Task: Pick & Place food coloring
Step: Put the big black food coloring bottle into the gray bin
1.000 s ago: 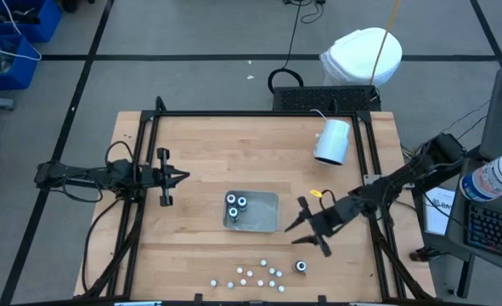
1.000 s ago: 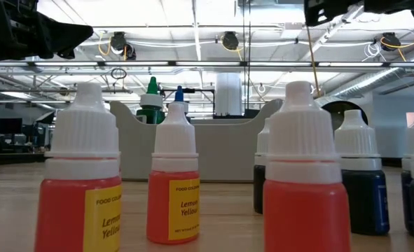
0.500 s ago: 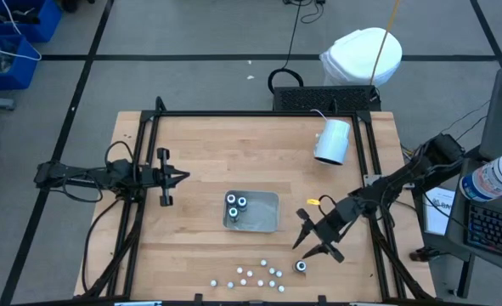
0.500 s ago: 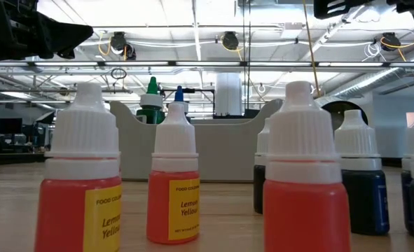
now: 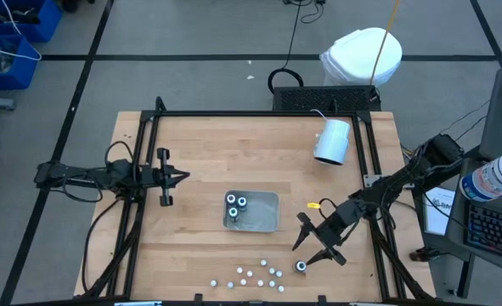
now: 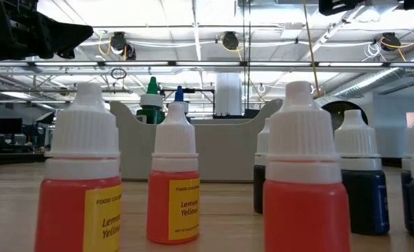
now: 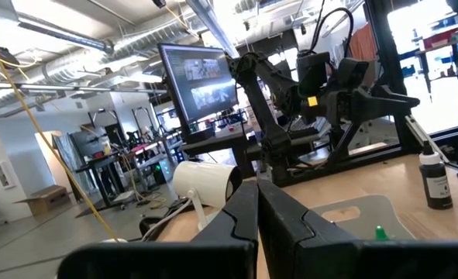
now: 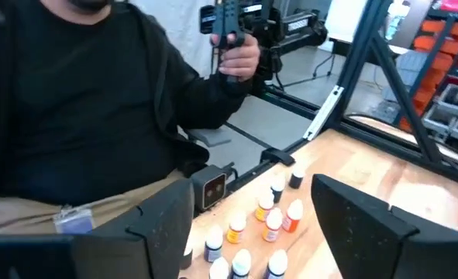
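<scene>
We see food coloring bottles upright, clustered near the tray, three more standing inside it.

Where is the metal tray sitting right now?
In the high view the metal tray lies near the table's middle, slightly toward the front edge, with three food coloring bottles in its left end; the open right gripper hangs off to its right.

The small round plastic food coloring bottles are orange with white caps and yellow labels; others are dark. The wooden desk is light brown.
</scene>
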